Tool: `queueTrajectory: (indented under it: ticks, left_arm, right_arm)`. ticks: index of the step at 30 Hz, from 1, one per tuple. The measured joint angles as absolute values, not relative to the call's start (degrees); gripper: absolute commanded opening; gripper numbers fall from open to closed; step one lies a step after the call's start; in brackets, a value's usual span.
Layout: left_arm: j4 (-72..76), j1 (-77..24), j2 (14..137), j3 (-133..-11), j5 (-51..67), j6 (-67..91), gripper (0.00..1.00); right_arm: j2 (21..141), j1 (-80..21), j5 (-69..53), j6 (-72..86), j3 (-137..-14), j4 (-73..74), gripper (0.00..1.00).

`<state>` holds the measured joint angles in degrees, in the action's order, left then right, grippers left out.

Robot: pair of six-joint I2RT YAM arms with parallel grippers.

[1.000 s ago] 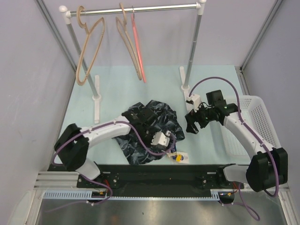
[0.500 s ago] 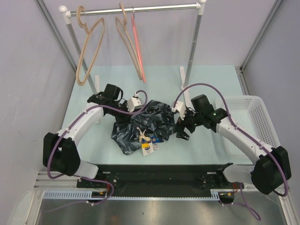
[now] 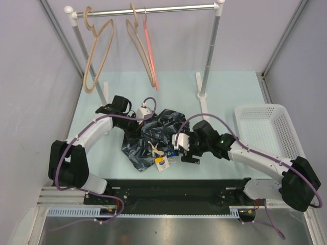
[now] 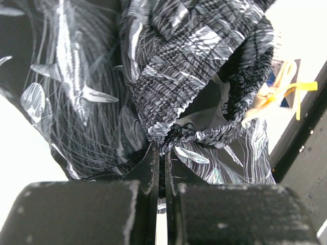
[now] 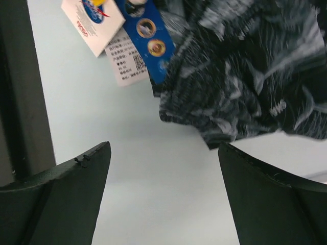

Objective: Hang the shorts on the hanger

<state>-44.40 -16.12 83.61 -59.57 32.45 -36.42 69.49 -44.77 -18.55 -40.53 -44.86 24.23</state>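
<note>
Two black-and-white robot arms lean in over a pale green table (image 3: 230,92), one from each side of a crumpled heap of dark navy fabric shorts with a pale leaf-like print (image 3: 163,130). The shorts lie on the table near its middle, a little toward the near edge. They are well apart from the thin pink-red hanger with a silver metal hook (image 3: 151,56), which hangs from the silver rail (image 3: 168,8) at the far end. Just beside it on the left hangs a tan wooden hanger (image 3: 137,46), and a second tan wooden hanger (image 3: 97,51) hangs further left.

The left gripper (image 3: 138,125) sits at the far left edge of the heap. From its wrist view the left gripper (image 4: 161,153) has its fingers pressed together on a gathered fold of the shorts (image 4: 194,51).

The right gripper (image 3: 188,153) is low at the right edge of the heap. Seen from the wrist, the right gripper (image 5: 163,148) has its fingers spread wide apart with only bare table between them, and the hem of the shorts (image 5: 245,76) lies just beyond the tips.

A bunch of white and blue card tags (image 3: 162,162) rests on the table at the near edge of the shorts; these tags (image 5: 122,35) are flat and fanned out. A white plastic slatted basket (image 3: 271,138) stands on the right side of the table.
</note>
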Motion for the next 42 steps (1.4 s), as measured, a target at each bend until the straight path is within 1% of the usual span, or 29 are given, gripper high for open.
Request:
queueTrajectory:
  ticks: [4, 6, 12, 13, 14, 15, 16, 17, 18, 19, 20, 21, 24, 29, 30, 32, 37, 39, 42]
  left_arm:
    - [-43.3, -14.8, 84.5, -59.1, 32.8, -35.9, 0.01]
    - [-43.1, -14.6, 84.5, -58.6, 32.8, -35.8, 0.01]
    - [-42.6, -13.8, 84.5, -58.2, 33.3, -35.8, 0.01]
    - [-42.6, -13.5, 84.5, -58.0, 33.3, -35.9, 0.01]
    - [-42.6, -13.2, 84.5, -57.9, 33.3, -35.9, 0.01]
    - [-42.7, -12.9, 84.5, -57.8, 33.3, -36.0, 0.01]
    - [-42.7, -12.6, 84.6, -57.8, 33.3, -36.0, 0.01]
    - [-42.7, -12.5, 84.6, -57.8, 33.3, -36.0, 0.01]
    - [-42.7, -12.3, 84.6, -57.8, 33.3, -36.1, 0.04]
    - [-42.7, -12.0, 84.6, -57.7, 33.4, -36.2, 0.07]
    - [-42.7, -11.8, 84.6, -57.7, 33.4, -36.4, 0.13]
    - [-42.8, -11.7, 84.5, -57.6, 33.5, -36.7, 0.24]
    - [-43.4, -11.6, 83.7, -56.7, 33.4, -39.5, 0.38]
    - [-45.6, -11.3, 77.6, -53.2, 32.4, -46.2, 0.41]
    - [-46.3, -11.6, 76.3, -52.6, 32.0, -47.7, 0.45]
    - [-47.2, -12.8, 74.8, -51.6, 31.5, -49.8, 0.49]
    - [-47.4, -18.7, 74.1, -49.0, 30.9, -51.0, 0.62]
    - [-46.8, -19.3, 74.2, -48.9, 30.9, -50.1, 0.66]
    - [-45.6, -19.3, 75.7, -49.9, 31.6, -47.7, 0.68]
  right_arm:
    - [70.0, -51.4, -14.0, -43.4, -42.0, 18.5, 0.91]
    - [72.4, -53.6, -11.9, -44.5, -41.4, 15.4, 0.91]
    - [85.1, -54.2, -3.0, -46.9, -41.2, 5.1, 0.90]
    - [87.2, -54.0, -1.2, -47.3, -41.3, 2.5, 0.86]
    - [88.0, -54.0, 0.5, -47.3, -41.7, -0.2, 0.81]
    - [89.1, -53.9, 2.1, -47.5, -41.8, -2.5, 0.74]
    - [90.2, -53.6, 3.5, -47.5, -41.8, -4.0, 0.55]
    - [90.7, -53.5, 4.4, -47.5, -41.8, -5.1, 0.46]
    - [91.1, -53.4, 5.7, -47.7, -41.8, -5.7, 0.38]
    - [91.4, -53.1, 6.7, -47.6, -41.7, -5.7, 0.19]
    - [91.5, -52.7, 7.6, -47.4, -41.4, -5.3, 0.11]
    - [91.3, -52.5, 7.7, -47.9, -41.3, -5.0, 0.00]
    - [87.2, -51.2, 7.9, -47.7, -41.1, -1.8, 0.00]
    - [75.3, -47.8, 7.6, -47.7, -41.2, 4.8, 0.00]
    - [73.1, -47.2, 7.5, -47.7, -41.4, 6.1, 0.00]
    - [69.7, -46.2, 7.4, -47.6, -41.9, 8.3, 0.00]
    - [66.0, -45.9, 6.4, -47.2, -42.7, 12.9, 0.00]
    - [65.7, -46.0, 5.7, -47.2, -42.7, 14.9, 0.00]
    - [65.4, -46.0, 4.1, -47.2, -42.7, 18.4, 0.00]
